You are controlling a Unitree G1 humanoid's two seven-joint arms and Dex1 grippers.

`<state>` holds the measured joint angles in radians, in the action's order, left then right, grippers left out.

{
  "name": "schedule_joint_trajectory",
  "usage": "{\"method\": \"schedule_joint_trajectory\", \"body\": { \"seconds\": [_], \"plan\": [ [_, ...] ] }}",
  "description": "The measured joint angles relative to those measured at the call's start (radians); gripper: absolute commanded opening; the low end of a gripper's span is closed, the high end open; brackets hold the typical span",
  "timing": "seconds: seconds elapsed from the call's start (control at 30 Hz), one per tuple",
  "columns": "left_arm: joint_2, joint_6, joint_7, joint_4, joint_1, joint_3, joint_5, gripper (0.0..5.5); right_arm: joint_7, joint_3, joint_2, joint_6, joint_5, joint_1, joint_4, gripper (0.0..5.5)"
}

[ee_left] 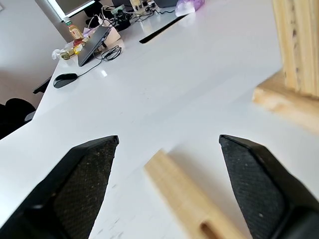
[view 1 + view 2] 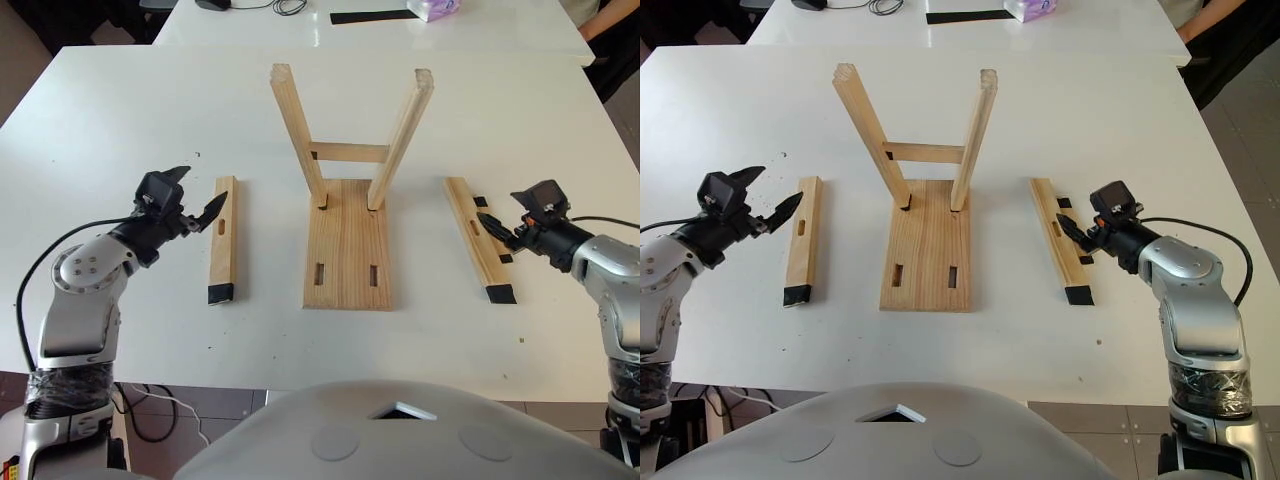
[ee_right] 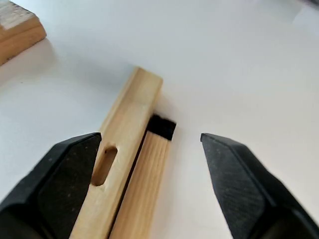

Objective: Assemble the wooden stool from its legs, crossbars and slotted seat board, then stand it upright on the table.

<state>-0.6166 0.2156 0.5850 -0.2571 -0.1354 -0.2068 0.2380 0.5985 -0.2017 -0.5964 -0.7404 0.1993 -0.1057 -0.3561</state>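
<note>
White table (image 2: 120, 110) is carrying a pale wooden slotted seat board (image 2: 347, 262) lying flat at its centre, with two upright square legs (image 2: 296, 130) and a short crossbar (image 2: 348, 152) standing from its far slots. A black-tipped left loose leg (image 2: 224, 240) and right loose leg (image 2: 478, 240) are lying either side of the board. The black left gripper (image 2: 203, 185) is hovering, fingers spread, at the left one's far end, and the right gripper (image 3: 150, 135) is gaping above the right one.

Seat board (image 2: 346, 250) bears two legs (image 2: 298, 130); loose legs (image 2: 223, 238) flank.
</note>
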Motion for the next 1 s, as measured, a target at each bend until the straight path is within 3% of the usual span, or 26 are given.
{"method": "schedule_joint_trajectory", "body": {
  "seconds": [0.4, 0.8, 1.0],
  "plan": [
    [0.051, 0.012, -0.040, -0.009, -0.014, 0.007, -0.004, 3.75, -0.051, -0.081, 0.033, -0.011, 0.074, 0.053, 0.169, 3.69],
    [0.080, -0.012, -0.052, 0.001, -0.007, 0.045, -0.045, 3.75, -0.042, 0.074, -0.001, 0.144, -0.033, 0.006, 0.216, 3.69],
    [0.080, -0.031, -0.050, 0.002, -0.029, 0.056, -0.049, 3.75, -0.034, 0.094, 0.001, 0.146, -0.037, -0.015, 0.160, 3.69]
  ]
}}
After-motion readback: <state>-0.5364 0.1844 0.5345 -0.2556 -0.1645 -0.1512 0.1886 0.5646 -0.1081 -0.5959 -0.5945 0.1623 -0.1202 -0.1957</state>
